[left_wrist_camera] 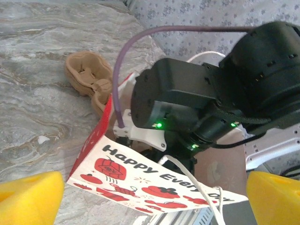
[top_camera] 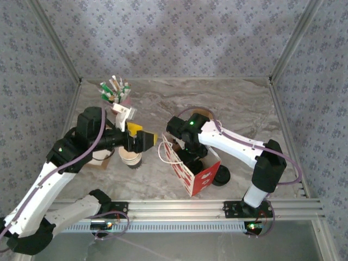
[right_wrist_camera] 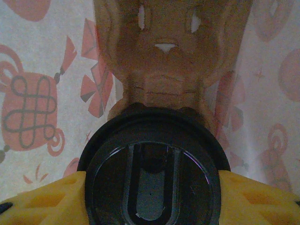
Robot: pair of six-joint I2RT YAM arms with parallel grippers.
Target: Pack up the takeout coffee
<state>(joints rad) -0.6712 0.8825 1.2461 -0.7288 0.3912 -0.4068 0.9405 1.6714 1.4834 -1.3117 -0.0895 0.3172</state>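
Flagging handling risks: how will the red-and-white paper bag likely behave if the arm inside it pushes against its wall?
The bag probably flexes rather than resists: print shows through its thin wall in the right wrist view. It looks light, so it may slide or tip on the smooth table. Its string handle looks floppy.

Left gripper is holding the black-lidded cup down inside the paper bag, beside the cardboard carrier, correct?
Not the left. The right gripper is holding the black-lidded cup down inside the paper bag, beside the cardboard carrier. The right wrist view shows the lid between its yellow fingers; in the top view the left gripper stands open outside the bag.
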